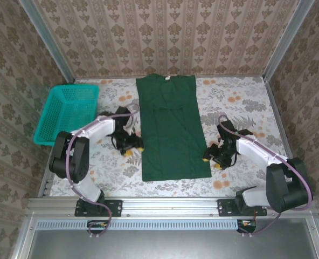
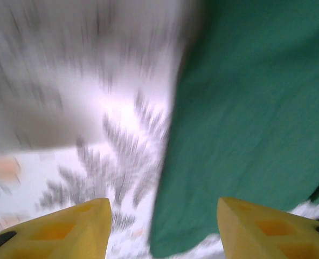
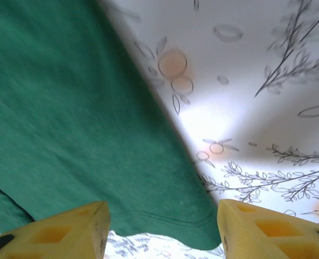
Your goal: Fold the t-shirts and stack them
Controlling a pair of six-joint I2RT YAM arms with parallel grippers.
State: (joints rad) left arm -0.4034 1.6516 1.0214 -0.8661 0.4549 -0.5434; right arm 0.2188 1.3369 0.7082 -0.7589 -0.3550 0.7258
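Your left jaws stand partly apart, and nothing is between them. The left fingertips (image 2: 68, 229) hang low over the tabletop (image 2: 122, 118). The left edge of the t-shirt (image 2: 245, 124) lies under the gap, close to the shirt's bottom corner. The left wrist view is smeary, so I cannot tell if the tips touch the cloth.

Your right jaws look much the same: partly apart and holding nothing. The right fingertips (image 3: 267, 229) hang over the shirt's other bottom corner, where the hem meets the right edge.

From above, the two jaws sit one on each side of the shirt, down near the hem. Each one is just beside its own edge.

The dark green shirt lies flat in the middle of the tabletop. It makes one long strip, with the neck far from you and the hem close to you. No sleeves stick out at the sides. A faint line runs across the cloth partway down, as if the sides are tucked in over the top. So I think the side folds are done.

What is left, I think, is the bigger part. The strip has to be folded end to end to make it small. Then it has to go on a pile. No pile is started that I can see. A teal basket (image 1: 68, 110) sits at the far left, well apart from the shirt.
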